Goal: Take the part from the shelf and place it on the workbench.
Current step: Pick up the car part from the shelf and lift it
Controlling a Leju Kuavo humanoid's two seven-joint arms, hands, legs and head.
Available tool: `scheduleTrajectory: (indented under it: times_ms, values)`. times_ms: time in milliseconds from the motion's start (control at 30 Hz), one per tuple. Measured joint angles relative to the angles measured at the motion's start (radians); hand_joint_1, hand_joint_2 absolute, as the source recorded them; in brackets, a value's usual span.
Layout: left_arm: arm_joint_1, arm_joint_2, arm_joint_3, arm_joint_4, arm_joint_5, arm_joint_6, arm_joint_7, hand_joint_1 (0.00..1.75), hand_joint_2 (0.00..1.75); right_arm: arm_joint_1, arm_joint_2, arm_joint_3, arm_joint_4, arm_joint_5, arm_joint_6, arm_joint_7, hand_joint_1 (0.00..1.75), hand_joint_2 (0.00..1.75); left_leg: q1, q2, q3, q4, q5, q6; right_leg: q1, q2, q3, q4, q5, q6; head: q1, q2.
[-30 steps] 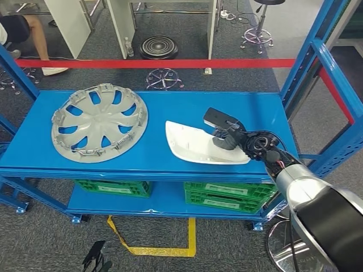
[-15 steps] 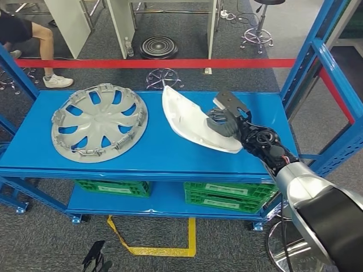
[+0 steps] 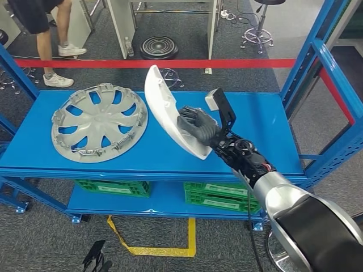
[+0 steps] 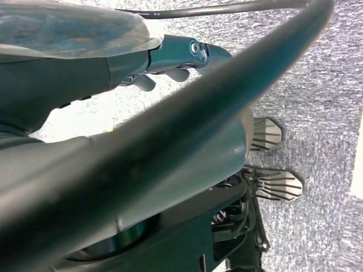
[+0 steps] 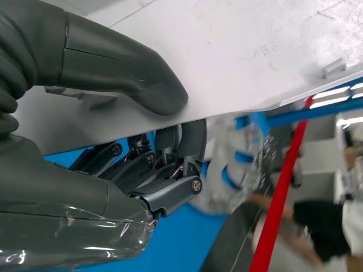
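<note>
- My right hand (image 3: 201, 126) grips the white part (image 3: 164, 107); thumb (image 5: 128, 73) pressed flat on one face, dark fingers (image 5: 167, 170) curled against the opposite face, so the shell is pinched between them.
- Part is tilted steeply, near on edge, clear of the blue shelf (image 3: 265, 119) top, above its middle. Upper end points toward the far edge of the shelf.
- In the right wrist view the part's pale surface shows faint moulded lettering and a small raised tab; I cannot read the lettering with certainty.
- My left hand (image 4: 171, 62) hangs over grey carpet; fingers look loosely curled with nothing visible in them, but most of the hand is blocked by dark cable and arm cover, so I cannot tell its state.
- Silver wheel cover (image 3: 99, 122) lies flat on the left part of the same shelf level, right beside the part's upper end.
- Lower shelf level holds green crates (image 3: 224, 196), partly cut off by the upper level's edge.
- Red tape barrier (image 3: 128, 63) runs behind the shelf. A person's legs (image 3: 53, 34) in white shoes stand beyond it, far left.
- Yellow floor marking (image 3: 171, 246) on grey carpet in front of the shelf.
- Chair bases and white table legs farther back; details small.
</note>
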Motion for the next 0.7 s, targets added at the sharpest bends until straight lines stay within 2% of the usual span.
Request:
scheduleTrajectory:
  times_ms: [367,600,700]
  values:
    - [-0.006,-0.001,-0.018,0.0,-0.014,-0.005,0.002,0.0,0.0,0.047,0.081,-0.001,-0.014,-0.099,0.103,-0.075,1.75,1.75,0.001,0.0,0.0,0.0,-0.001,-0.001,0.001,0.0,0.0,0.0,0.0,-0.001,0.0,0.0]
    - [-0.007,-0.002,-0.019,0.0,0.016,-0.016,-0.043,0.0,0.0,0.087,0.135,0.042,-0.08,-0.174,0.178,-0.137,1.75,1.75,0.002,0.0,0.0,0.0,-0.001,-0.001,0.002,0.0,0.0,0.0,-0.002,-0.002,0.0,0.0]
    - [-0.006,-0.002,-0.018,0.0,0.058,-0.035,-0.086,0.0,0.0,0.108,0.15,0.081,-0.125,-0.222,0.208,-0.158,1.75,1.75,0.002,0.0,0.0,0.0,-0.001,-0.002,0.002,0.0,0.0,0.0,-0.002,-0.003,0.0,0.0]
